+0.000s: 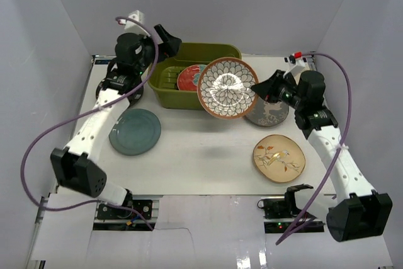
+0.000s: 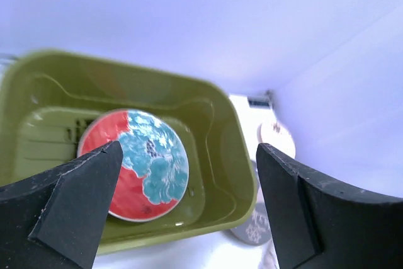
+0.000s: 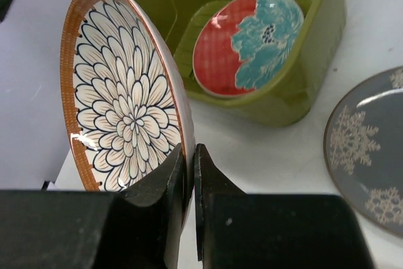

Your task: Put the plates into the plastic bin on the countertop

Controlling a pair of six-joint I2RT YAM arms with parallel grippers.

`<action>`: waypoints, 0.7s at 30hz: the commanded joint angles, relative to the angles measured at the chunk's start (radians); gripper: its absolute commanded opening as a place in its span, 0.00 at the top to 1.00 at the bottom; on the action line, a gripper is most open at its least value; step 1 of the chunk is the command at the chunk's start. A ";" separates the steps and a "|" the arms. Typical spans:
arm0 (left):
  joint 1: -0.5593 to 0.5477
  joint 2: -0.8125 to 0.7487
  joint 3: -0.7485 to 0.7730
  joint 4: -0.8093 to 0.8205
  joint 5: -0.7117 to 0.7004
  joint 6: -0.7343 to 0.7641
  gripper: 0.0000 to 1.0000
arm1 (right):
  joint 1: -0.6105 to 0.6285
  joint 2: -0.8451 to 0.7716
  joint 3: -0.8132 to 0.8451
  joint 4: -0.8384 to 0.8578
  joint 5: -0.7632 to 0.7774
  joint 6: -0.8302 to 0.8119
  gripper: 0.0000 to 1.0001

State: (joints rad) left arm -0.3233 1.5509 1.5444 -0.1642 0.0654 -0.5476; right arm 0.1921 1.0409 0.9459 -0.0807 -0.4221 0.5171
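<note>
The olive-green plastic bin (image 1: 165, 89) stands at the back of the white countertop (image 1: 201, 155), with the red plate with teal flower (image 1: 189, 77) lying in it. My right gripper (image 1: 257, 87) is shut on the rim of the brown-white petal plate (image 1: 227, 87) and holds it raised and tilted over the bin's front right corner; its fingers (image 3: 179, 174) pinch the rim. My left gripper (image 1: 169, 39) is open and empty above the bin's left end, looking down on the red plate (image 2: 135, 165). The plain teal plate (image 1: 135, 131), grey deer plate (image 1: 271, 114) and cream bird plate (image 1: 279, 158) lie on the countertop.
White walls enclose the countertop on three sides. A small cream plate (image 2: 277, 138) shows beyond the bin's far corner in the left wrist view. The grey plate (image 3: 371, 149) lies right of the bin in the right wrist view.
</note>
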 commanded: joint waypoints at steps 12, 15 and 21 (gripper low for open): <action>0.004 -0.589 -0.484 -0.153 -0.415 0.006 0.02 | 0.181 0.622 0.674 0.173 0.206 0.009 0.92; 0.007 -0.661 -0.547 -0.227 -0.452 0.008 0.02 | 0.196 0.757 0.800 0.148 0.230 -0.009 0.92; 0.007 -0.802 -0.636 -0.322 -0.516 -0.012 0.02 | 0.208 0.990 1.022 0.082 0.207 -0.029 0.92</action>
State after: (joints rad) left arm -0.3225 0.8185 0.9249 -0.4168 -0.3805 -0.5476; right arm 0.4000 2.0056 1.8301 -0.1001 -0.2077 0.4732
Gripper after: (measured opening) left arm 0.979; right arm 0.120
